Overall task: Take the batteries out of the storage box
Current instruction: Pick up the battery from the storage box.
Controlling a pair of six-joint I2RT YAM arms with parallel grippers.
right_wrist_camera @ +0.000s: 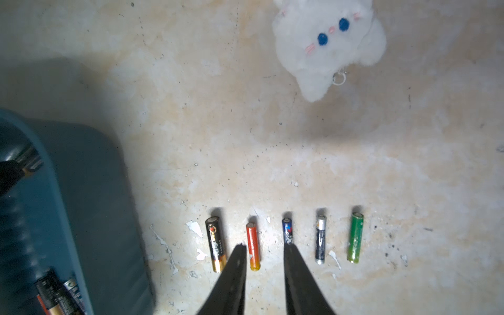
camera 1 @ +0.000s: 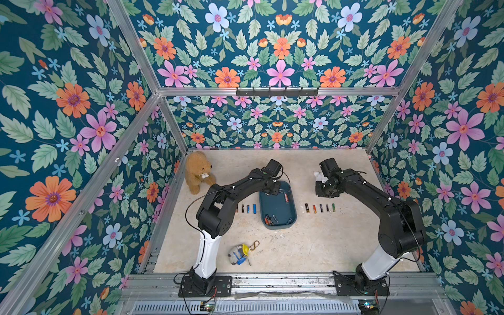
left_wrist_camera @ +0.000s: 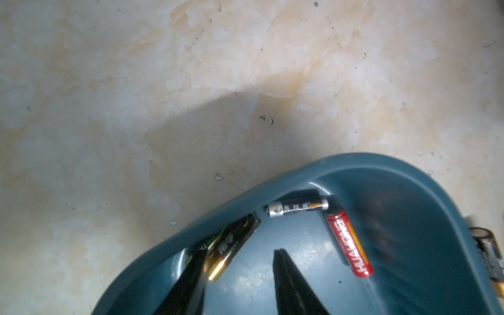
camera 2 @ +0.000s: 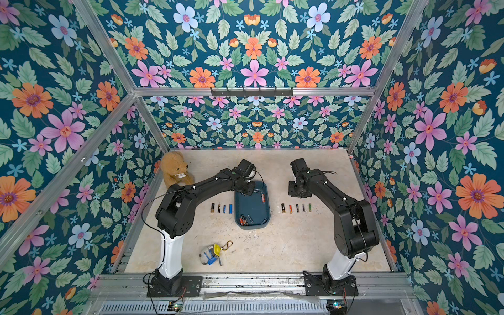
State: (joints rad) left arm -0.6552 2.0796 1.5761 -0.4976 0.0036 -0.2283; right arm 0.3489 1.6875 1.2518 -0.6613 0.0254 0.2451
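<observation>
Both claws stood part-open, gripping nothing.
Inside the blue box point(left_wrist_camera: 395, 174), a black-and-gold battery point(left_wrist_camera: 231, 245) lay just beside one finger of the left claw point(left_wrist_camera: 240, 249); the right claw point(right_wrist_camera: 264, 245) framed an orange battery point(right_wrist_camera: 253, 246) on the table point(right_wrist_camera: 272, 136).

Batteries point(camera 2: 283, 208) lie in the storage box point(camera 2: 252, 204) and in rows beside it

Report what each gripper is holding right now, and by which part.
Nothing is held. The left gripper stands open over the storage box, a black-and-gold battery beside one finger; the right gripper is open and empty.
</observation>
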